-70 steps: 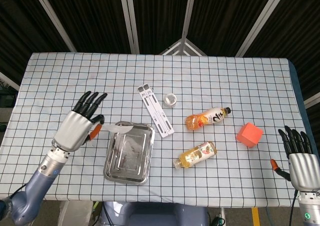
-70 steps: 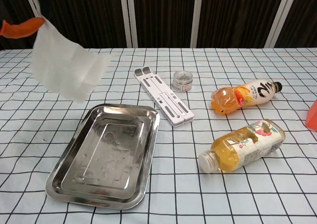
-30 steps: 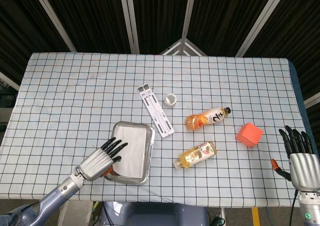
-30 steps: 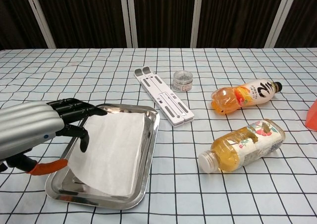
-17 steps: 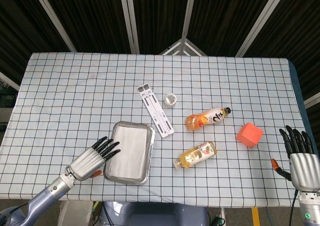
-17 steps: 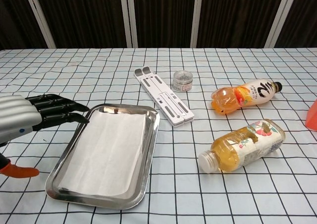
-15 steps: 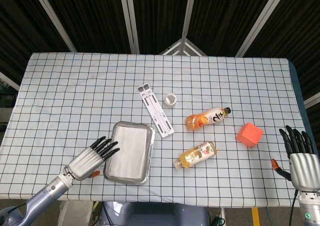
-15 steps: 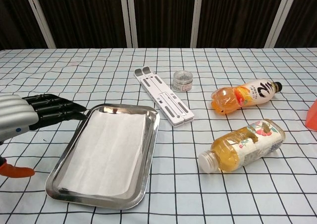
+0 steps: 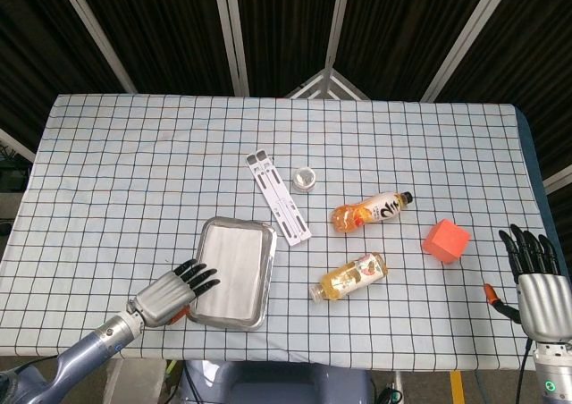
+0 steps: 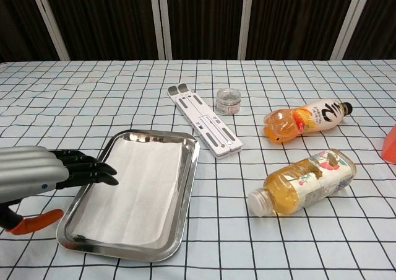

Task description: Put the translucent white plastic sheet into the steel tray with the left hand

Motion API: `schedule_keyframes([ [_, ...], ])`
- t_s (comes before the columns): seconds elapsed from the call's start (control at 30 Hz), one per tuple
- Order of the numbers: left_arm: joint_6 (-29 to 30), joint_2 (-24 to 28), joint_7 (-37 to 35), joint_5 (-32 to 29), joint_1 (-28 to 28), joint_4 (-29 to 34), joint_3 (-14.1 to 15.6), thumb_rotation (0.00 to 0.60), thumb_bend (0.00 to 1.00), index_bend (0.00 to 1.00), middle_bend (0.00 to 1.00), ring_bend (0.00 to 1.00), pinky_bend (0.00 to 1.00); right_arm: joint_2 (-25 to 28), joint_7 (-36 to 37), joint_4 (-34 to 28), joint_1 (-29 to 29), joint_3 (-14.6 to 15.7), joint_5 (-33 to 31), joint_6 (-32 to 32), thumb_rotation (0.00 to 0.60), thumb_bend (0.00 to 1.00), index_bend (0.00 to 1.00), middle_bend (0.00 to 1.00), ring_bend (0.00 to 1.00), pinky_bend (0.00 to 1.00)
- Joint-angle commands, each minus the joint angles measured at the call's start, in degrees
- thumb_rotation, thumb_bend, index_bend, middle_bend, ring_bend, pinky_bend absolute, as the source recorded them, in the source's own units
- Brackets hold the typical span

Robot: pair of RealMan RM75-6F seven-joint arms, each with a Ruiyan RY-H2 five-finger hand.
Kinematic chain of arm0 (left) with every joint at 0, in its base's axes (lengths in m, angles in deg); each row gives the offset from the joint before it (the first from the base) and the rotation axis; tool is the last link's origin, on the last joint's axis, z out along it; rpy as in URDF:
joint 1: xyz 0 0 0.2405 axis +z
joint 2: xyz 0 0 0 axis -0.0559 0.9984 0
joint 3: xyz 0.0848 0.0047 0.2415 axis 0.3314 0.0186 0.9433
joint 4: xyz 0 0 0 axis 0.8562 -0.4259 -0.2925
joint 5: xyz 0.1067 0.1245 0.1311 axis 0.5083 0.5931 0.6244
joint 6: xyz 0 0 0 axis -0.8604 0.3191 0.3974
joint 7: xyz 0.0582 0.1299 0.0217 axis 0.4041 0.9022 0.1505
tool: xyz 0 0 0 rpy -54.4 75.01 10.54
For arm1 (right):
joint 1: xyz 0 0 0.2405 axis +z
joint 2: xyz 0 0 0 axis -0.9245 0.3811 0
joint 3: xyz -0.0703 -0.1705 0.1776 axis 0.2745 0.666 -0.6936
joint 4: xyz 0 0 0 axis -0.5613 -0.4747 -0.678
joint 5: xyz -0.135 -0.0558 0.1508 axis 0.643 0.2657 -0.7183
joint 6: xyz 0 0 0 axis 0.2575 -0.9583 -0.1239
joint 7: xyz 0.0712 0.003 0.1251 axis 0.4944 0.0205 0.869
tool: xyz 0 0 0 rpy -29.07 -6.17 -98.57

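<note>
Now the sheet (image 10: 133, 190) lies flat within the tray (image 10: 186, 196) rims, left hand (image 10: 37, 175) empty, fingers spread, at its left edge.

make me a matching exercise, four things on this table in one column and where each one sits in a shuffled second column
Things:
1. translucent white plastic sheet
2. small round clear jar
3. orange-red cube
4. left hand

Places:
A. just right of the white folding stand
B. at the steel tray's left rim, fingers reaching over it
C. right of both drink bottles
D. lying flat inside the steel tray

Pairs: 1-D, 2-A, 3-C, 4-B
</note>
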State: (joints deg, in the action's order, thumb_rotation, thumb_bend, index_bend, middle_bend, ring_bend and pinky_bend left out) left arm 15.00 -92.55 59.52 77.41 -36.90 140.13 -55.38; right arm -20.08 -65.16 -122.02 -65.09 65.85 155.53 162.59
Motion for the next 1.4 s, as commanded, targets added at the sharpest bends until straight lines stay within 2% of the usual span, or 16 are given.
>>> schedule_keyframes([
  [0.03,-3.4,-1.1,7.4,-8.3,-2.0,2.6,-2.1,0.600,0.64,0.00,0.00,0.00,0.00,0.0,0.1,0.0,0.0,0.0,0.0,0.0,0.600,0.33,0.00,0.00,0.00,0.00],
  [0.17,-4.2,-1.7,11.6,-13.3,-3.2,3.2,-2.3,0.600,0.64,0.00,0.00,0.00,0.00,0.0,0.3,0.0,0.0,0.0,0.1,0.1,0.600,0.33,0.00,0.00,0.00,0.00],
  [0.57,-4.4,-2.5,17.8,-19.4,-6.5,3.7,-1.6,0.600,0.64,0.00,0.00,0.00,0.00,-0.1,0.1,0.1,0.0,0.0,0.3,0.1,0.600,0.33,0.00,0.00,0.00,0.00],
  [1.0,-3.3,-3.5,21.9,-21.9,-8.8,2.1,0.5,0.600,0.64,0.00,0.00,0.00,0.00,-0.1,0.6,0.1,0.0,0.0,0.3,0.1,0.600,0.33,0.00,0.00,0.00,0.00],
  [1.4,-2.2,-3.8,21.4,-21.7,-9.6,1.9,1.2,0.600,0.64,0.00,0.00,0.00,0.00,-0.1,0.7,0.0,0.0,0.0,0.2,0.1,0.600,0.33,0.00,0.00,0.00,0.00],
])
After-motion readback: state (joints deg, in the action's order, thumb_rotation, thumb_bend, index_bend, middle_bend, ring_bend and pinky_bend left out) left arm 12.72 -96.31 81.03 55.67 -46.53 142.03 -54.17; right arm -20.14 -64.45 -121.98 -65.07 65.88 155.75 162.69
